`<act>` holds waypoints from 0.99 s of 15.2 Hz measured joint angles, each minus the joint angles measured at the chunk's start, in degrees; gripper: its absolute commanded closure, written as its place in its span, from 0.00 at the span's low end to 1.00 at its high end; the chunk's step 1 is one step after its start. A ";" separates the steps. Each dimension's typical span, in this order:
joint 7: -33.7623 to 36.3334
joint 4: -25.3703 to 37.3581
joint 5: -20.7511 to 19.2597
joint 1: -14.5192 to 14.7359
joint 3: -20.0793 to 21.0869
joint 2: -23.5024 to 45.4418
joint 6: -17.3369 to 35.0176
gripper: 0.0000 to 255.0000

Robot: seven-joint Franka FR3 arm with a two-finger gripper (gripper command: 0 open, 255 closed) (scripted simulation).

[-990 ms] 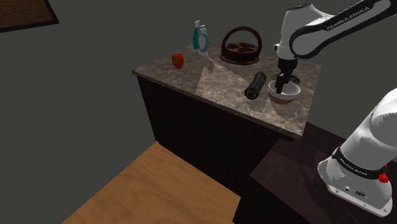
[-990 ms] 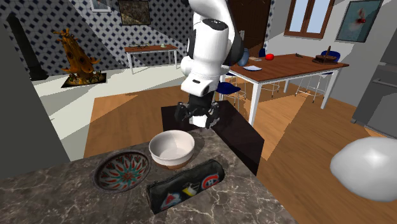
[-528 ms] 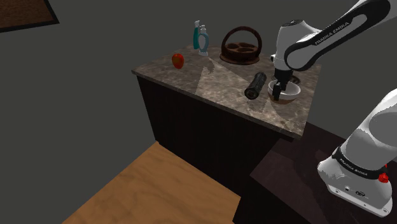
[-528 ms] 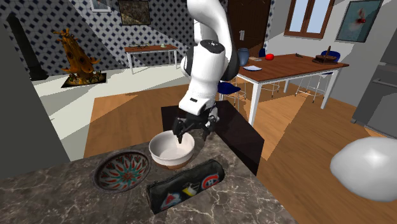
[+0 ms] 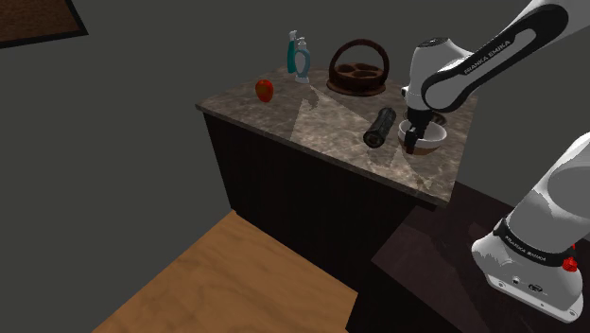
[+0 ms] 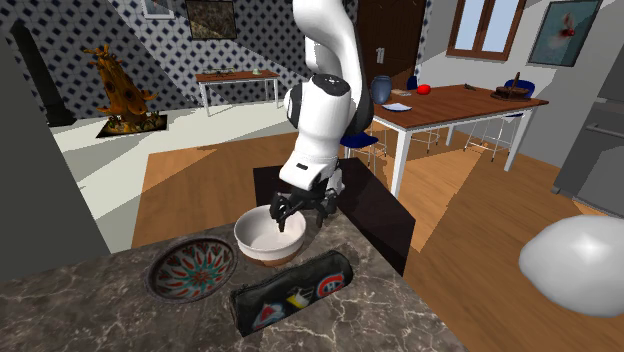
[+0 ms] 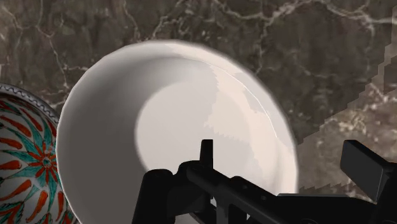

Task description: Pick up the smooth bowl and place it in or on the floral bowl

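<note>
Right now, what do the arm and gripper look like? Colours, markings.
White glossy arm with dark joints, grey FRANKA EMIKA lettering along one link, a red spot on the white base. All-black gripper with two blocky fingers.

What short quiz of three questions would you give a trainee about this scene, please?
1. True or false: the white bowl already rests in the floral bowl.
2. Which thing lies next to the white bowl on the marbled counter? A) kettle B) dark zipped case C) cutting board
3. Fill in: the jaws stand ___, astride the white bowl's rim.
Key: 1 false, the bowls stand side by side; 2 B; 3 open.
</note>
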 measured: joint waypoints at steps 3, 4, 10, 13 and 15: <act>0.00 0.00 0.00 0.00 0.00 0.01 0.02 1.00; 0.00 0.00 0.00 0.00 0.00 0.01 0.02 1.00; 0.00 0.00 0.00 0.00 0.00 0.00 0.01 1.00; -0.09 0.09 0.09 0.04 0.03 -0.31 -0.40 1.00; -0.46 0.48 0.43 0.15 0.11 -1.53 -2.00 1.00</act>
